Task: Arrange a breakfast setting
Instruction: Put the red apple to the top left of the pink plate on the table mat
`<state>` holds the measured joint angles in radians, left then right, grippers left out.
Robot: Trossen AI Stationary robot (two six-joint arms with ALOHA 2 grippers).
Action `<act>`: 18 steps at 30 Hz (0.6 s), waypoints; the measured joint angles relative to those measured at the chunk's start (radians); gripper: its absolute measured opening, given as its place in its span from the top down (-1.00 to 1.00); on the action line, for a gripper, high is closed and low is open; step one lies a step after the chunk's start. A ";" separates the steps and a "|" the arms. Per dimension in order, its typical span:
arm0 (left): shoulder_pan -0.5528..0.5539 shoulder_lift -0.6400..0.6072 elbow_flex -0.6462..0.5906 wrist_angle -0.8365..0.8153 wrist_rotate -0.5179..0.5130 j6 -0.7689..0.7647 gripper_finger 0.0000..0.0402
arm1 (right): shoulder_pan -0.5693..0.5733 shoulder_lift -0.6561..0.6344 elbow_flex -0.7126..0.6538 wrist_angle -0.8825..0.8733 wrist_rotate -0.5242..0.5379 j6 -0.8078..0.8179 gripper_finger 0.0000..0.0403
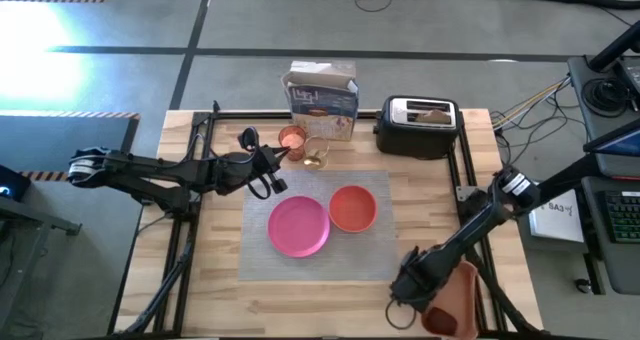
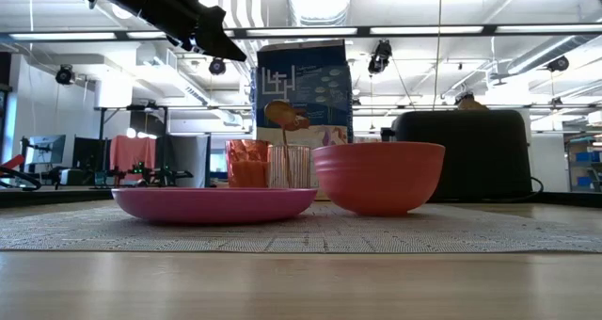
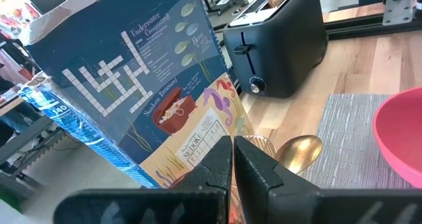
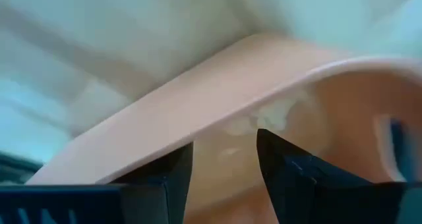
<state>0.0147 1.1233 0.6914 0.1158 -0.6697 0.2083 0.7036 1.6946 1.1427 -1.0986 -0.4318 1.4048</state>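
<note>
The grey placemat lies mid-table with the pink plate and the orange bowl on it. Behind them stand the small orange cup and the clear glass. The gold spoon stands in the glass, bowl end up, and also shows in the left wrist view. My left gripper is shut and hovers just left of cup and glass, above them in the low view. My right gripper is open over the orange tray. Toast sticks out of the toaster. No apple shows.
A blue cereal box stands at the far edge behind the cup, close in front of my left gripper. The black-and-silver toaster stands far right. The tray sits at the table's near right corner.
</note>
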 joint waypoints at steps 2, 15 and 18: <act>0.000 0.000 0.000 0.000 0.000 0.000 1.00 | -0.018 -0.016 0.000 -0.016 0.007 0.000 0.21; 0.000 0.000 0.000 -0.001 0.000 -0.004 1.00 | -0.024 -0.053 0.000 0.024 -0.013 0.154 0.30; 0.000 0.000 0.000 -0.003 0.000 -0.007 1.00 | -0.030 -0.053 0.000 0.023 -0.015 0.156 0.26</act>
<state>0.0151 1.1233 0.6914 0.1127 -0.6697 0.2016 0.6736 1.6412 1.1427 -1.0753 -0.4465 1.5607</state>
